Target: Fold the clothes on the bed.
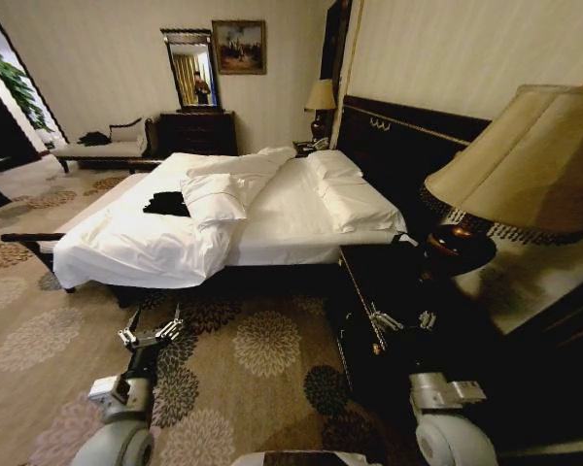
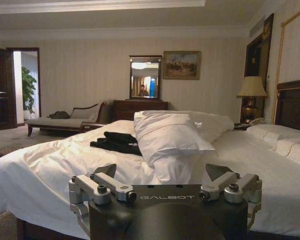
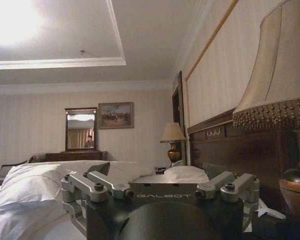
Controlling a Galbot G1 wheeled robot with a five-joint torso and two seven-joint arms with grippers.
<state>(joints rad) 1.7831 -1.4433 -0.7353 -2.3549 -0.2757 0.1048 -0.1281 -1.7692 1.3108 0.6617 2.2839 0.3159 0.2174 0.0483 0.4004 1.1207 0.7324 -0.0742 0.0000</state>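
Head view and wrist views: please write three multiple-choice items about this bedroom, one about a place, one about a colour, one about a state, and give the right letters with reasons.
1. Where does the T-shirt lie?
A. on the carpet
B. on the duvet beside a pillow
C. on the chaise longue

2. What colour is the T-shirt?
A. black
B. red
C. white

3. In what state is the T-shirt?
A. hung up
B. folded into a neat square
C. bunched in a loose heap

Answers: B, A, C.
B: the T-shirt rests on the white duvet of the bed, next to a pillow.
A: it looks black against the white bedding in the head view and the left wrist view.
C: it lies crumpled, and both the left pincer and the right pincer hang open, the left over the floor and the right at the nightstand, short of the bed.
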